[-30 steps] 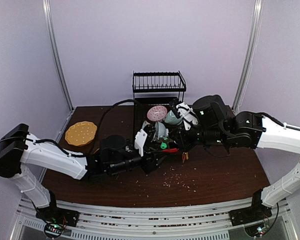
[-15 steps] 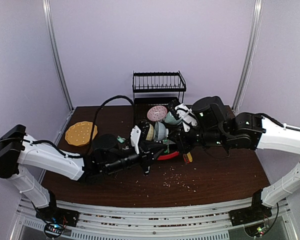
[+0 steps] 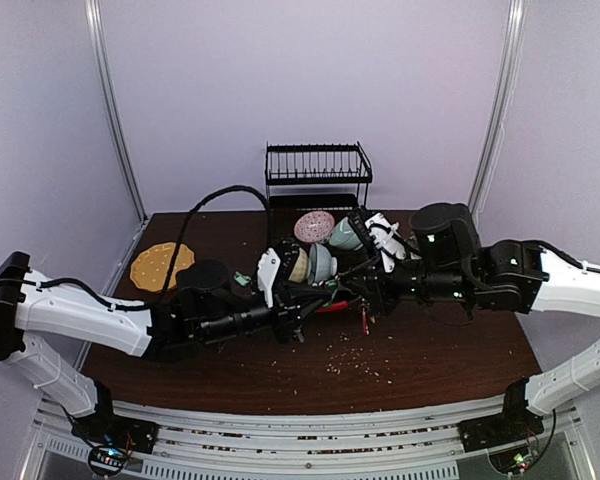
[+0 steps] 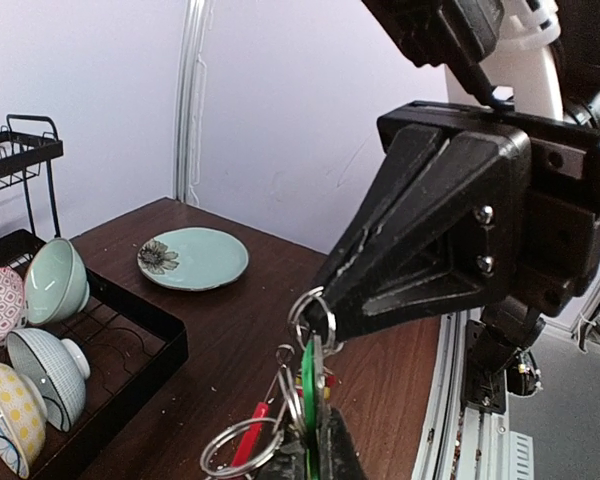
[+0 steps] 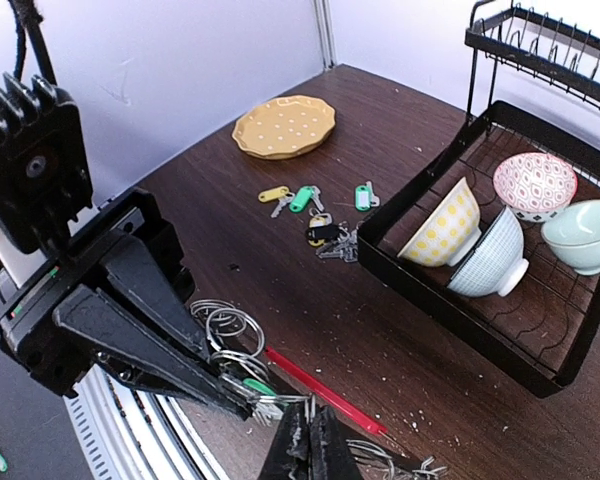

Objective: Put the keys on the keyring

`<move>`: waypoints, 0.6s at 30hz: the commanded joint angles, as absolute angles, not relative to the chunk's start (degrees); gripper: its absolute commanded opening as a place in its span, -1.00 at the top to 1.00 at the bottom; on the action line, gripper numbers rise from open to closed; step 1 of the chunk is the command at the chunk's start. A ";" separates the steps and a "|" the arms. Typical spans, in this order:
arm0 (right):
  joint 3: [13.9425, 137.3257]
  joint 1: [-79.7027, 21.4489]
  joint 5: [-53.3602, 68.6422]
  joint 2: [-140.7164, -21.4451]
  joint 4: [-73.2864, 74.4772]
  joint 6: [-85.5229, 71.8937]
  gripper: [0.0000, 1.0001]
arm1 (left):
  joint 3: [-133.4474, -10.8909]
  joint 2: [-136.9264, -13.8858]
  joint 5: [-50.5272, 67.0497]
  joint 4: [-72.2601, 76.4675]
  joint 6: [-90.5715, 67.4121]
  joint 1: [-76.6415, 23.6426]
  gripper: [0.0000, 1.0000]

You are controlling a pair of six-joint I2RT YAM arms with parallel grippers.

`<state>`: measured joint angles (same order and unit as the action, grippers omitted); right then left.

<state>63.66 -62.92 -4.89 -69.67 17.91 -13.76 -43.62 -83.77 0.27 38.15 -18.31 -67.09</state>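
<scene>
L gripper (image 4: 308, 452) pressed shut on green-tag key (image 4: 307, 385). R gripper (image 4: 325, 318) pinches small ring (image 4: 310, 303) of keyring (image 5: 325, 390), btw both arms, mid table (image 5: 230, 235). More keys (image 5: 300, 198) lie loose, close together. Keys look light, hard, slippy; grab by plastic tag. Rings thin, springy, swingy. Key hole hidden; can't tell if threaded.

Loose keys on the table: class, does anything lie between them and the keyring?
Nothing visible does. In the right wrist view, only bare table separates the loose keys from the keyring; the dish rack stands off to one side.
</scene>
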 commanded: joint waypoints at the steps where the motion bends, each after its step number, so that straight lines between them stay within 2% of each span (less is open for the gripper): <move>1: 57.22 -61.62 4.31 -63.60 6.35 -12.14 1.00 | -46.87 -80.67 -1.76 30.39 -15.21 -66.71 1.00; 9: 51.65 -61.64 11.28 -61.45 -6.07 -12.28 1.00 | -44.36 -80.83 6.73 36.66 -16.06 -66.71 1.00; 18: 49.16 -60.57 14.29 -58.18 -6.04 -10.05 1.00 | -43.15 -78.03 4.38 35.09 -13.01 -66.71 1.00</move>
<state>49.91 -60.71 9.37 -60.97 -1.26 -11.73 -43.92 -80.05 5.15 34.54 -15.35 -67.22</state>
